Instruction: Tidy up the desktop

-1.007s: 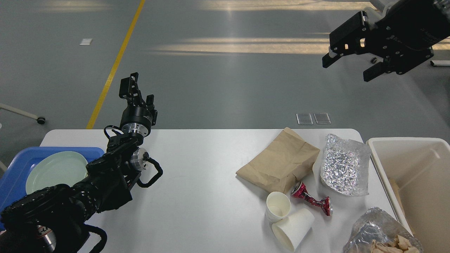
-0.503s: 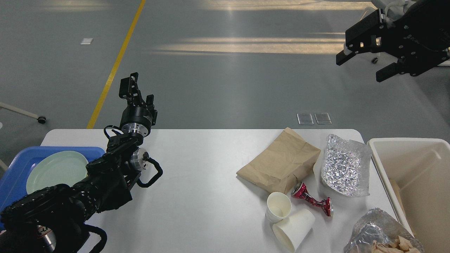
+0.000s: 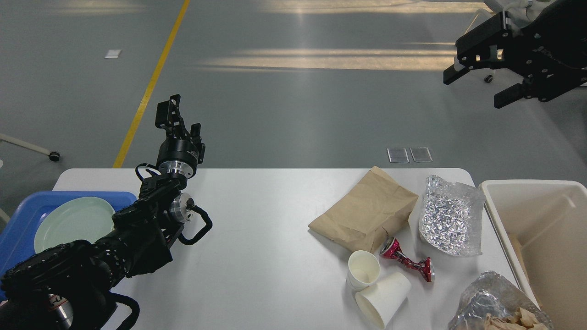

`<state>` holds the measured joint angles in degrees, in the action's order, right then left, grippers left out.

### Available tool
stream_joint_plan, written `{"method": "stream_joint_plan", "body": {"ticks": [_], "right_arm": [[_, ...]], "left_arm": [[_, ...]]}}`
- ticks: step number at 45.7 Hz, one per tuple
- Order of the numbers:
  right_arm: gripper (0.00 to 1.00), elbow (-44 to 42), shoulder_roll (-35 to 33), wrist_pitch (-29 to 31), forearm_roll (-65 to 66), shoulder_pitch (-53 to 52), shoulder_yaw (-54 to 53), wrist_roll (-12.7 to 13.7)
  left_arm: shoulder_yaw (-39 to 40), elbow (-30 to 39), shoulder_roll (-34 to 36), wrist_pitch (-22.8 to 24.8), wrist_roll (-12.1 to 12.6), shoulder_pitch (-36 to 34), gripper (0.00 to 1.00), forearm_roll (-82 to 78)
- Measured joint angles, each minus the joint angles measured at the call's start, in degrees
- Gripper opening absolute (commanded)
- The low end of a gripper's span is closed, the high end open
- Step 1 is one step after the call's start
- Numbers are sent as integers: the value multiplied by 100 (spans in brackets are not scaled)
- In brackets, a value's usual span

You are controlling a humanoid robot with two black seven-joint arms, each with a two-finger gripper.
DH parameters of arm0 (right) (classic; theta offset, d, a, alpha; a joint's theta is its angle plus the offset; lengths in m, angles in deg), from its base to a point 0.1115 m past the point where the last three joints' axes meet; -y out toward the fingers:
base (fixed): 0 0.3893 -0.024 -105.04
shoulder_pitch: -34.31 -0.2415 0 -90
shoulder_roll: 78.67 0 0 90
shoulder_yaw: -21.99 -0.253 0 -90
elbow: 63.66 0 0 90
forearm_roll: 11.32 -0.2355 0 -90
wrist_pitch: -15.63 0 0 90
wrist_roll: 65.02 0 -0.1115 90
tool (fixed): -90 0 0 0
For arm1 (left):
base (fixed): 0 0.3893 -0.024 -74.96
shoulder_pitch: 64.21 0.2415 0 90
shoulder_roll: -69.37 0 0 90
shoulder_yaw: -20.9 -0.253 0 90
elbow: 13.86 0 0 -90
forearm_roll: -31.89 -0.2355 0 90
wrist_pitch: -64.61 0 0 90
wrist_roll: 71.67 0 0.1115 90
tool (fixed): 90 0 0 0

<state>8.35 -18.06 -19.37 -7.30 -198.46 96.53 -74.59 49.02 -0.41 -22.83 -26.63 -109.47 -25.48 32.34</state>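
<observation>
My right gripper [image 3: 474, 85], upper right, has its fingers spread, empty. My left gripper's [image 3: 172, 112] spacing I cannot tell. On the desktop [image 3: 257, 256], lower frame, the tipped paper cup [image 3: 383, 298] could roll if nudged.

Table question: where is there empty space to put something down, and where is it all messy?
The desktop is bare in its wide middle, between the left arm by the blue tray and the brown paper bag. The right end is crowded: bag, foil pouch, crushed red can, two paper cups and foil wrap beside the cream bin.
</observation>
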Motion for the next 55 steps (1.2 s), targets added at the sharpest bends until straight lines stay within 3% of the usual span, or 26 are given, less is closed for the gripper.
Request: {"method": "stream_joint_plan", "body": {"ticks": [44,49,55], "right_arm": [[100,-94,150,-94,12,233,-204,0],[100,-97,144,-403,11,734,-398,0],[100,-115,153,-1401,-115,1812,-581,30]], "left_arm": [[0,0,0,0,0,0,98,0],[0,0,-1,0,0,0,98,0],[0,0,0,0,0,0,98,0]]}}
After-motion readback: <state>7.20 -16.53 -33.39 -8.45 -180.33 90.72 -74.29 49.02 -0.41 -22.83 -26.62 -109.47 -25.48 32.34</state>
